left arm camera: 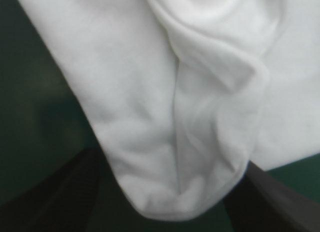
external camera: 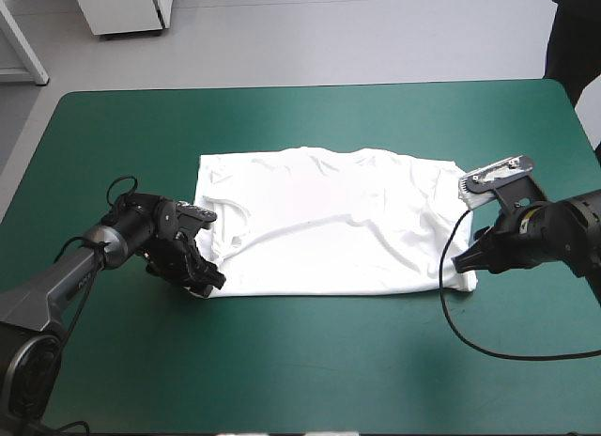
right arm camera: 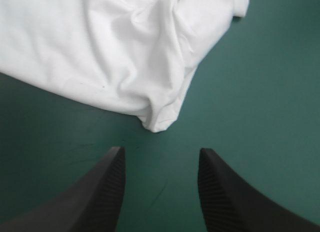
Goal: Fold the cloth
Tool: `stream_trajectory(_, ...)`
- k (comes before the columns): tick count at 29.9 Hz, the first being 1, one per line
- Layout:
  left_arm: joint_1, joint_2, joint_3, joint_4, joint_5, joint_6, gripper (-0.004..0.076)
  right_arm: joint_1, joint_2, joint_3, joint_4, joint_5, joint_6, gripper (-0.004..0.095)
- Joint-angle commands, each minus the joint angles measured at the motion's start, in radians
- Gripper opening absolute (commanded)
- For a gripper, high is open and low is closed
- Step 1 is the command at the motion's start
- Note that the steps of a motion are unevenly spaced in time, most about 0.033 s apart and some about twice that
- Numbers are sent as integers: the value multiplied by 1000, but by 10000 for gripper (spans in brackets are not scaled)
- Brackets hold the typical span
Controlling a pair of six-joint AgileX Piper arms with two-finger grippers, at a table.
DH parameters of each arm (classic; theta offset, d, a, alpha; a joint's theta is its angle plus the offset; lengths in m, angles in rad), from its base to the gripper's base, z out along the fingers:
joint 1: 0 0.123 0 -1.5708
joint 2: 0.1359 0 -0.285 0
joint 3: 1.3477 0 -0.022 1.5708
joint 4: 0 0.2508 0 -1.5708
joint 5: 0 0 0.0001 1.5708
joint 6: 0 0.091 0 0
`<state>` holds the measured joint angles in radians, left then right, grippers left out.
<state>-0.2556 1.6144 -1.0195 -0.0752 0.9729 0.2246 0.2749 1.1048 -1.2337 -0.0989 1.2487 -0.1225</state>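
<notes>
The white T-shirt [external camera: 329,225] lies spread flat on the teal-green cover, wrinkled, its length running left to right. My left gripper [external camera: 208,253] is at the shirt's left near corner, open. In the left wrist view that rounded corner [left arm camera: 185,142] reaches in between the two black fingers [left arm camera: 55,197], which stand wide apart on either side of it. My right gripper [external camera: 462,264] is high above the shirt's right near corner, open. In the right wrist view the corner [right arm camera: 157,117] lies well below the fingertips [right arm camera: 116,157], not between them.
Bare teal-green cover [external camera: 310,361] stretches between the shirt and the table's near edge, and more lies beyond the shirt [external camera: 310,116]. A white cabinet [external camera: 127,6] stands on the floor past the far edge.
</notes>
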Motion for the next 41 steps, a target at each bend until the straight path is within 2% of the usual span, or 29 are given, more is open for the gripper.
stream_trajectory(1, -1, 10, -15, -43, -23, -1, 499, 2, -17, -10, -66, -19, 38, 446)
stream_trajectory(3, -1, 22, -15, -43, -21, -1, 461, 2, -17, 1, -76, -15, 60, 447)
stream_trajectory(6, -1, 32, -15, -45, -19, -1, 303, 2, -14, 23, -76, -10, 93, 447)
stream_trajectory(7, -1, 32, -15, -48, -23, -1, 204, 2, -9, 27, -78, 0, 101, 447)
stream_trajectory(10, -1, 32, -15, -48, -39, 23, -27, -6, 8, 35, -69, 0, 135, 447)
stream_trajectory(15, -1, 32, -15, -91, -57, 50, -17, -81, 88, 35, -15, 0, 140, 448)
stream_trajectory(21, -1, 32, -15, -127, -54, 79, -20, -167, 227, 35, 139, -23, 82, 448)
stream_trajectory(24, -1, 32, -15, -130, -47, 81, -20, -167, 285, 35, 134, -34, 75, 451)
stream_trajectory(31, -1, 32, -15, -164, -38, 119, -20, -167, 400, 35, 99, -32, 72, 615)
stream_trajectory(35, -1, 32, -15, -173, -38, 126, -20, -167, 437, 35, 106, -115, 72, 616)
stream_trajectory(41, -1, 32, -15, -170, -23, 126, -20, -167, 537, 35, 111, -145, 72, 613)
